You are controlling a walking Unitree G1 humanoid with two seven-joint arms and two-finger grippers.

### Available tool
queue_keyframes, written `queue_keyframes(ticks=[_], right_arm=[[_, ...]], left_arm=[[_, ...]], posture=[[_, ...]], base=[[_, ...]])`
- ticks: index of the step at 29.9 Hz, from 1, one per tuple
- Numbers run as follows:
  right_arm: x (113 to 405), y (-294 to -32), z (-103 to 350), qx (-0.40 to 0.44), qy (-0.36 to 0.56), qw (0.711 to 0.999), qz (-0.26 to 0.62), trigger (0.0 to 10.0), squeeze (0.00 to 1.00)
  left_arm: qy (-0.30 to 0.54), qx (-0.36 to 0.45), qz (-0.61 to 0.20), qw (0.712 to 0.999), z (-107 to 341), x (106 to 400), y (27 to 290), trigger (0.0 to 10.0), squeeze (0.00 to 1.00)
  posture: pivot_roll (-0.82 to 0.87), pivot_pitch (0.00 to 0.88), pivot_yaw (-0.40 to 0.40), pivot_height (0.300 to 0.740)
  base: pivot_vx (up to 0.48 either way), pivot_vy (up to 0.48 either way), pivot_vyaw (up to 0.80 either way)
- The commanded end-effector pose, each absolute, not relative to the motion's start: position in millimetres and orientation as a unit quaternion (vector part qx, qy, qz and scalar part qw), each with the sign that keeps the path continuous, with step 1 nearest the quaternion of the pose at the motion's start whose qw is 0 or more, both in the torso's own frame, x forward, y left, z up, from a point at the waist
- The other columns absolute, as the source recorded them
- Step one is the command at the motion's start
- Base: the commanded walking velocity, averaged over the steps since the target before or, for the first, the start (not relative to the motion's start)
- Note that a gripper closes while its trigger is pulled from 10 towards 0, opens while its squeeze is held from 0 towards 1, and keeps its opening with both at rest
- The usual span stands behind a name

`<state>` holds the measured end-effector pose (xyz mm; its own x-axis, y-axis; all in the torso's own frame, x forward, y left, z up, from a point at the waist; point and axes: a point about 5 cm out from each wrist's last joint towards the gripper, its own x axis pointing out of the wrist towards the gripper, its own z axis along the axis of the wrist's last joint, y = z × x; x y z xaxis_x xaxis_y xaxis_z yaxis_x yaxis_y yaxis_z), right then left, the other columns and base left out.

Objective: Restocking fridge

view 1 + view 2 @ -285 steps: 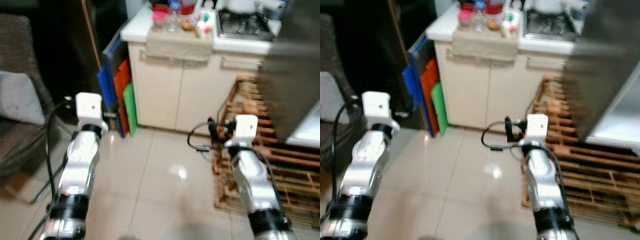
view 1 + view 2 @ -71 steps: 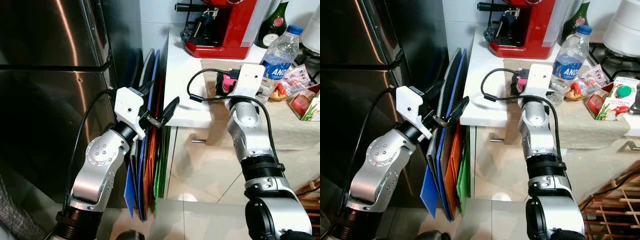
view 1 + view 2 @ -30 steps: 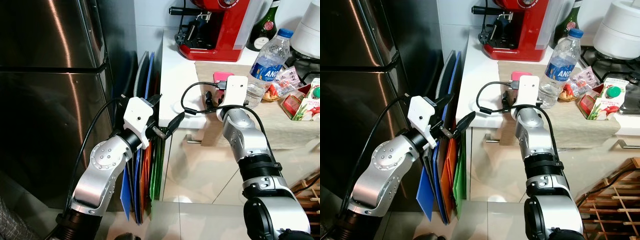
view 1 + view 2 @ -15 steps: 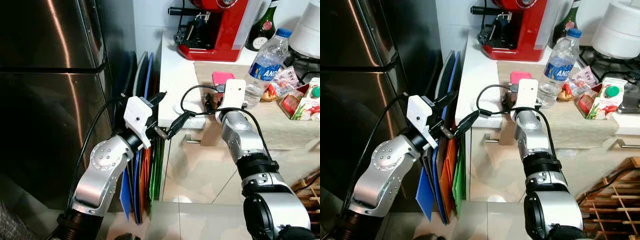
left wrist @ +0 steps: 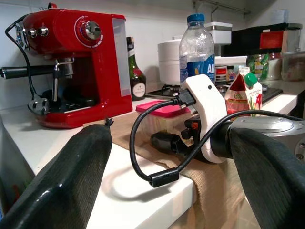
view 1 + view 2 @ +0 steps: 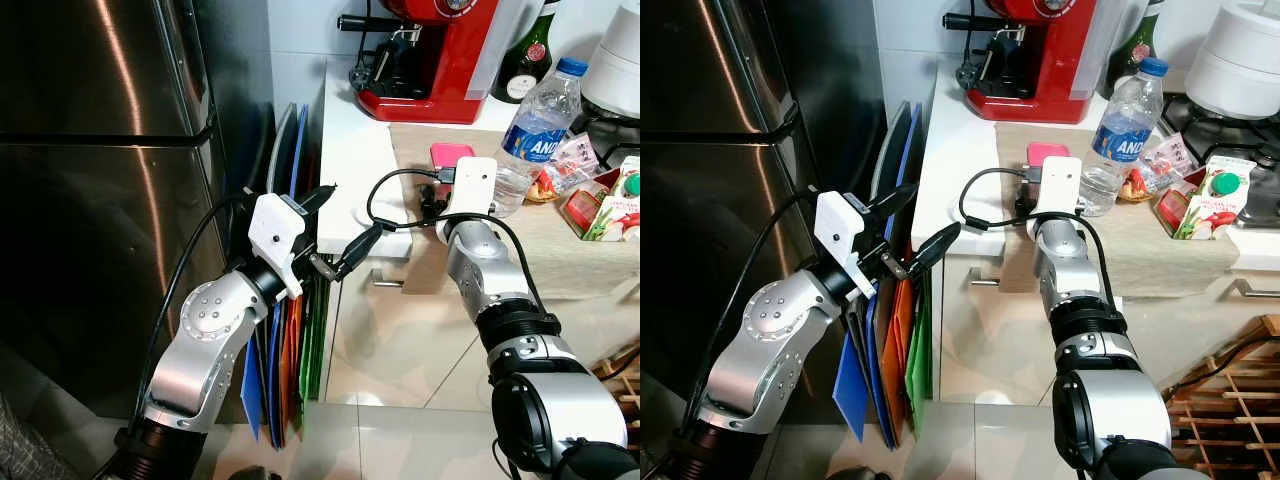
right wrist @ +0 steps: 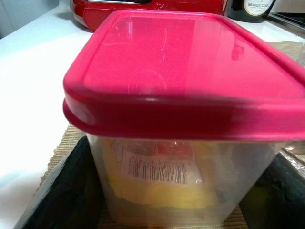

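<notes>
Fridge [image 6: 90, 200] at left, cutting boards [image 6: 290, 330] wedged between it and table [image 6: 355, 170], coffee machine [image 6: 430, 50] behind lidded container [image 7: 181, 124], water bottle [image 6: 535, 125] right of it.

A white counter [image 6: 352, 160] over cream cabinets [image 6: 400, 330] stands beside a steel fridge [image 6: 90, 200] on glossy floor tiles [image 6: 420, 445].

White tabletop [image 6: 352, 160] beside tall stainless steel fridge [image 6: 100, 190], left gripper [image 6: 340, 225] fingers spread at its front edge, right gripper [image 6: 432, 203] against pink-lidded clear plastic container [image 6: 450, 156], red espresso machine [image 6: 430, 50] behind.
</notes>
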<state>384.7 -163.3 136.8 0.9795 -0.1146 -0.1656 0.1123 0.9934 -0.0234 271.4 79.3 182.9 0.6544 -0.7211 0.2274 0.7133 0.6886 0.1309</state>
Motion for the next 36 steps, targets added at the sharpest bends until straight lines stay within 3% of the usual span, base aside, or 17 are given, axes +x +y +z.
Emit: queue_keyframes(ticks=[1,10,15,16,22,28,36], right_arm=[[385,-166,134,-0.003,0.092,0.994,-0.061,0.0,0.00],[384,-162,135,0.000,0.066,0.997,-0.044,0.0,0.00],[387,-153,168,-0.027,-0.038,0.999,-0.015,0.0,0.00],[386,-148,191,-0.049,-0.104,0.993,-0.002,0.0,0.00],[370,-156,240,-0.063,-0.249,0.966,-0.027,0.0,0.00],[348,-165,234,-0.073,-0.275,0.958,-0.047,0.0,0.00],[299,-168,178,-0.092,-0.220,0.969,-0.067,0.0,0.00]], left_arm=[[-0.127,0.021,-0.390,0.912,181,272,79,10.0,0.00],[-0.108,0.007,-0.376,0.920,172,271,81,10.0,0.00],[-0.112,0.021,-0.363,0.925,173,275,82,10.0,0.00],[-0.109,0.026,-0.346,0.932,171,279,84,10.0,0.00],[-0.083,-0.007,-0.295,0.952,165,288,92,10.0,0.00],[-0.043,-0.082,-0.179,0.979,150,297,114,10.0,0.00],[-0.089,0.006,-0.169,0.982,155,295,122,10.0,0.00]], posture=[[0.04,0.000,-0.005,0.740],[0.04,0.000,-0.002,0.740],[0.04,0.000,-0.002,0.740],[0.04,0.000,-0.001,0.740],[0.03,0.000,0.004,0.740],[0.02,0.000,0.008,0.740],[0.04,0.000,-0.010,0.740]], base=[[0.000,0.000,0.00],[0.000,0.000,0.00],[0.000,0.000,0.00],[0.000,0.000,0.00],[0.000,0.000,0.00],[0.000,0.000,0.00],[0.000,0.000,0.00]])
